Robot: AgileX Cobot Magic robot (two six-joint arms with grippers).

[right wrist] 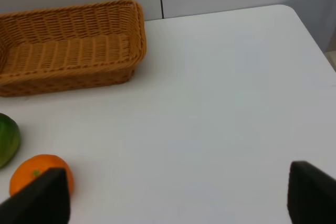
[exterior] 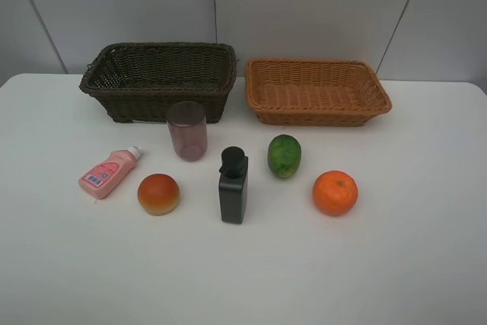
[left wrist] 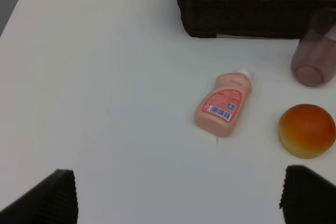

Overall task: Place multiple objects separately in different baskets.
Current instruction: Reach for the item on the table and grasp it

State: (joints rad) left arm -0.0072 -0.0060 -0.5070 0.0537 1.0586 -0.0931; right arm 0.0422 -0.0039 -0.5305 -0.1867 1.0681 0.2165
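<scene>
Step in hand looks like the start: nothing is binned yet and both arms are outside the high view. The worktop (exterior: 243, 287) carries everything. At the back, the dark brown basket (exterior: 152, 100) sits on the left and the orange-tan basket (exterior: 319, 118) on the right, side by side with a narrow gap, and both hold nothing. In front of them are two loose rows. The black bottle (exterior: 233, 188) stands upright mid-table, and the purplish cup (exterior: 187, 131) stands upright just in front of the dark basket. The pink bottle (exterior: 109, 173) lies on its side at far left, cap toward that basket. The orange (exterior: 335, 192) is at front right, the peach-like fruit (exterior: 158, 193) is between the pink and black bottles, and the green fruit (exterior: 284, 155) is nearest the tan basket. All six are apart, none touching. Left hand (left wrist: 178, 198) is released, fingers spread wide with bare worktop between them, the pink bottle ahead of it and the peach off to one side. Right hand (right wrist: 176, 195) is also released and grasping nothing, with the orange right by one finger rather than between the two. My guess at the split: containers to the dark basket, fruit to the tan one. Next move calls for centring a hand over its nearest item, most likely left on the pink bottle, with the fingers across the narrow body, then descend and clench. The right hand must shift sideways to straddle the orange, which will roll if nudged.
</scene>
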